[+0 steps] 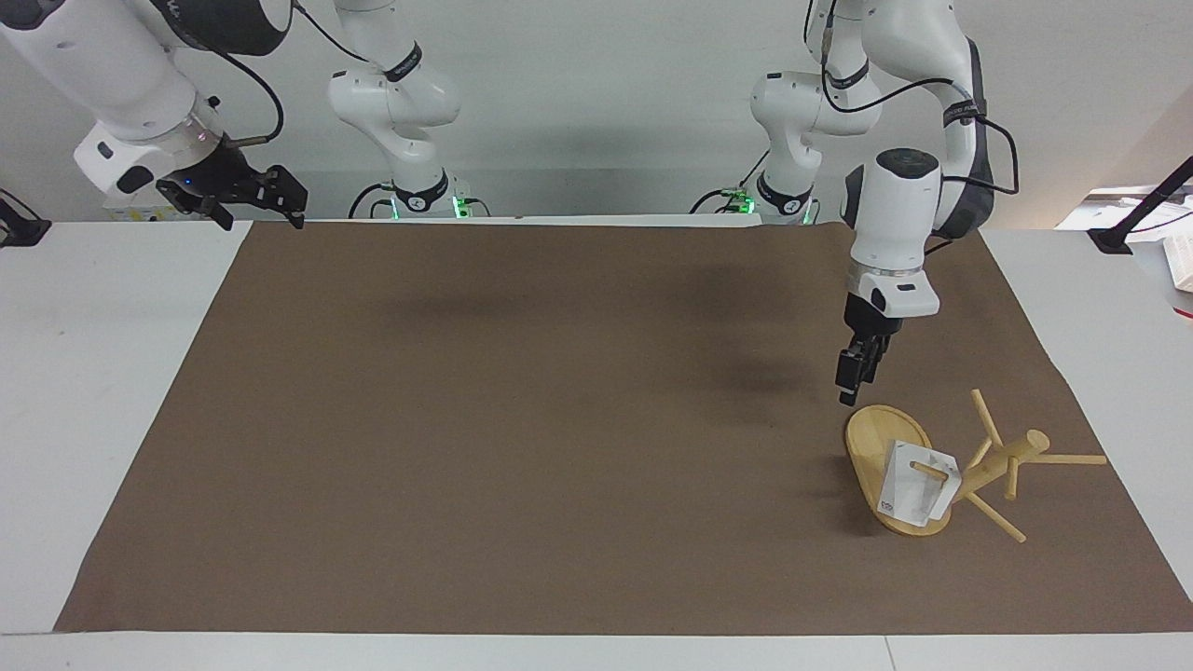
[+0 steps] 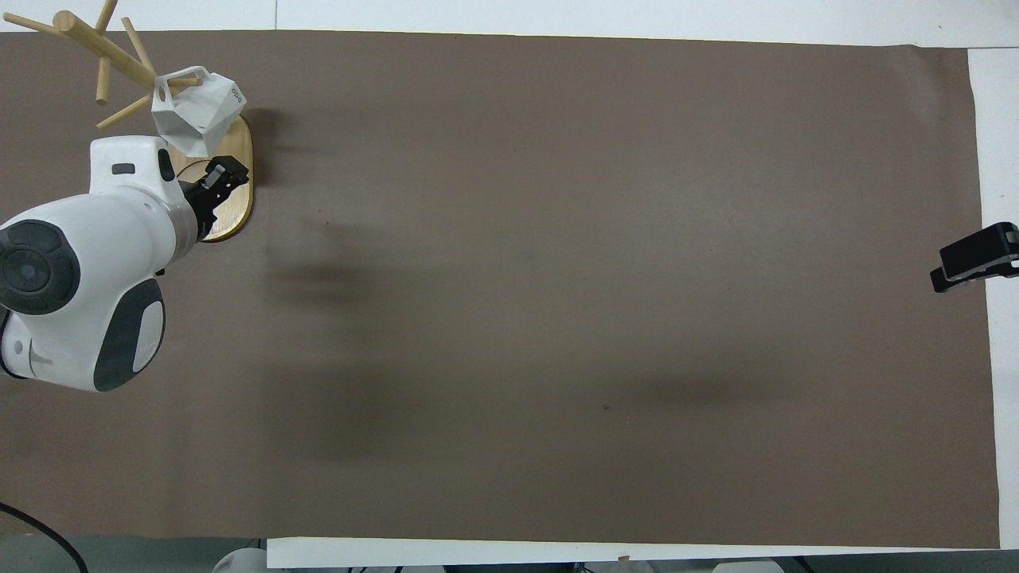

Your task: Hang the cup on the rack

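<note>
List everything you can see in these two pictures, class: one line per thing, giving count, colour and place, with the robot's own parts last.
Rack: one, light wood, on the mat at the left arm's end of the table.
Cup: one, white, hanging by its handle on a rack peg.
Mat: one, brown, covering most of the table.
Table: one, white, under the mat.
Left gripper: one, black, over the mat beside the rack's base, holding nothing.
Right gripper: one, black, open, waiting at the table's edge by its own base.

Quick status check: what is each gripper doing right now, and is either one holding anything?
Left gripper: empty, over the rack base's edge; open or shut cannot be told.
Right gripper: open, empty, waiting.
</note>
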Controlling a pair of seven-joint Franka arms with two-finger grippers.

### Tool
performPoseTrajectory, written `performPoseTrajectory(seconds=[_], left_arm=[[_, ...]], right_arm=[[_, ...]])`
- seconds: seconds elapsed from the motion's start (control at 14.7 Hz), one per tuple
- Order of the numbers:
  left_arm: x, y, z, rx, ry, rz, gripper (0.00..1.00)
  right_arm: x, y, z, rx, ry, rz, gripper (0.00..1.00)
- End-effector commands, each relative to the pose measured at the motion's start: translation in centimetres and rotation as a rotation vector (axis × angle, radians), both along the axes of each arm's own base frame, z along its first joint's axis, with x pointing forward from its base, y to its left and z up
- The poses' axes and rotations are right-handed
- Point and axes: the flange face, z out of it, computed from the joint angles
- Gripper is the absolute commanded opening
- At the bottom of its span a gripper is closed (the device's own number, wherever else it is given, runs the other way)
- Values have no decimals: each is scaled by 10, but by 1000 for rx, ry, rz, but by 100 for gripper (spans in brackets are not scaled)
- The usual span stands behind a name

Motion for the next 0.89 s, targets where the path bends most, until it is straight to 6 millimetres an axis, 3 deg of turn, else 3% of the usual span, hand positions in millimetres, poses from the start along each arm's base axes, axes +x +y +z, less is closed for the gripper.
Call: performPoseTrajectory(seconds=[0.0, 0.14, 0.27, 0.48, 0.68, 0.82], left_arm=[[-9, -24, 14, 58, 59, -57, 99], [-16, -31, 22, 108, 126, -99, 99], [-19, -24, 38, 166, 183, -173, 99], [-28, -3, 63, 209, 221, -261, 99], [-34, 22, 99, 292, 359, -457, 99], [-34, 43, 118, 308, 439, -496, 99]], right_arm=[[-8, -4, 1, -17, -12, -17, 100], [-8, -8, 1, -17, -13, -23, 100], [-8, -8, 0, -15, -10, -19, 100], [-8, -7, 1, -15, -12, -17, 100], [-8, -7, 0, -16, -10, -19, 100], [-8, -7, 0, -15, -10, -17, 100]])
